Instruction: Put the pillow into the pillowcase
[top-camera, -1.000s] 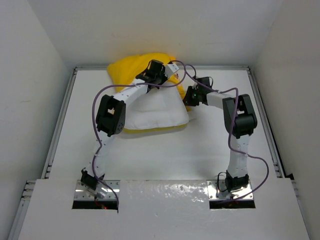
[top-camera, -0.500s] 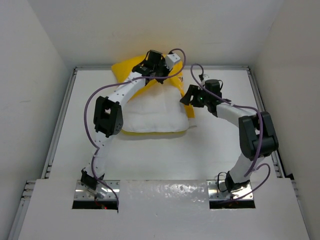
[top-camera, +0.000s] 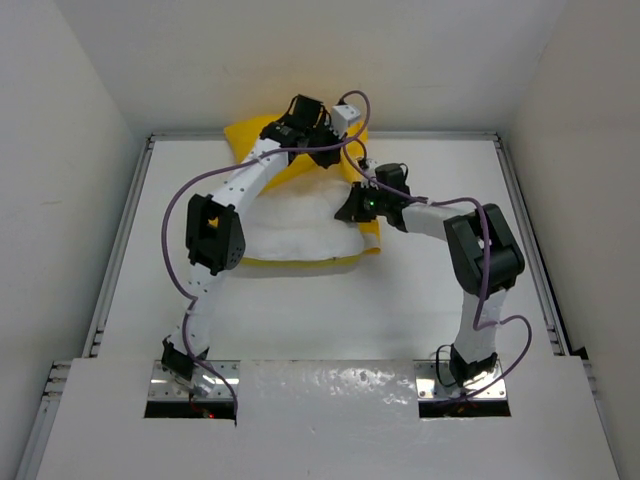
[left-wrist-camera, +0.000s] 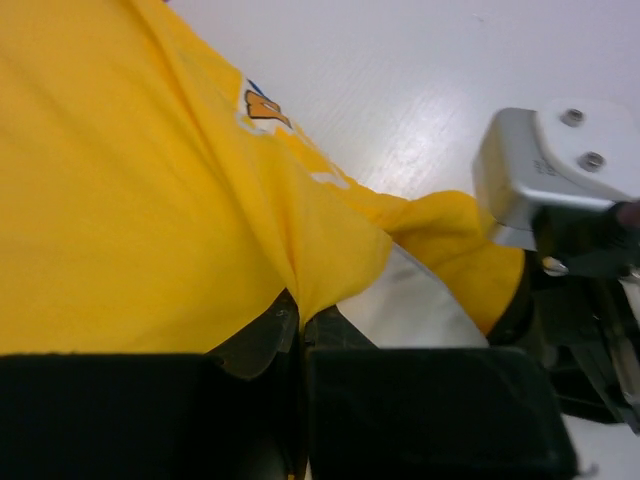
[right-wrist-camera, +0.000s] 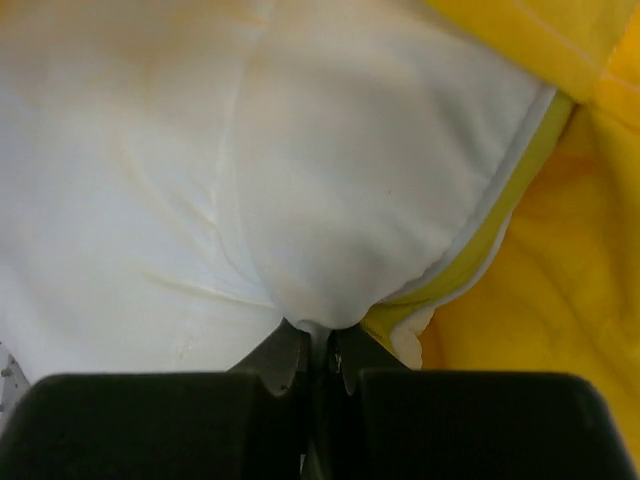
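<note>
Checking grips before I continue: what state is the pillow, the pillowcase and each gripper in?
pillow: flat on the table, mostly uncovered
pillowcase: bunched at the pillow's far end
left gripper: shut on pillowcase fabric
right gripper: shut on a pillow corner

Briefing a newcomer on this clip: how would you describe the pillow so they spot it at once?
Look at the white table, near its far edge. The pillow is the plump, white, quilted cushion there, unlike the thin yellow pillowcase bunched at its far end.
</note>
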